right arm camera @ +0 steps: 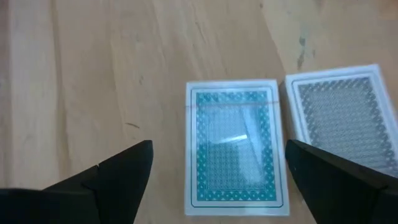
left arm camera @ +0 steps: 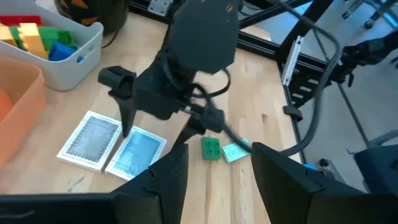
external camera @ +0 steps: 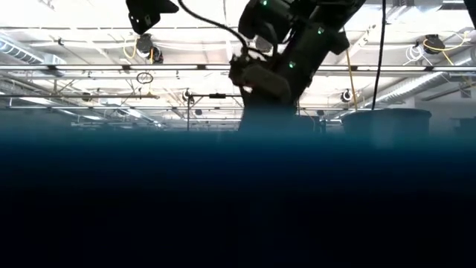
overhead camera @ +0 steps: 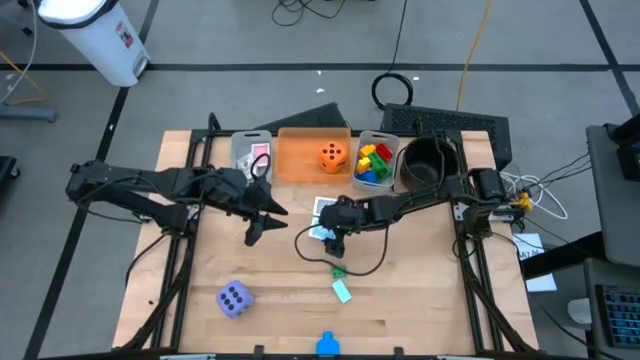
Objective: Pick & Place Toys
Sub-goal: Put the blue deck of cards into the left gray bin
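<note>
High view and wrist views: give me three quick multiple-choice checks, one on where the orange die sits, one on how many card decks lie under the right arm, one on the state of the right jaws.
1. Where is the orange die?
A. in the orange bin
B. on the bare table
C. in the black bowl

2. How many card decks lie beside each other under the right gripper?
A. one
B. two
C. four

3. How do the right jaws stand?
A. shut on a deck
B. shut on a brick
C. open, holding nothing

Answers:
1 A: the orange die rests inside the orange bin.
2 B: a teal deck and a grey deck lie together.
3 C: the right gripper straddles the teal deck with its jaws spread.
</note>
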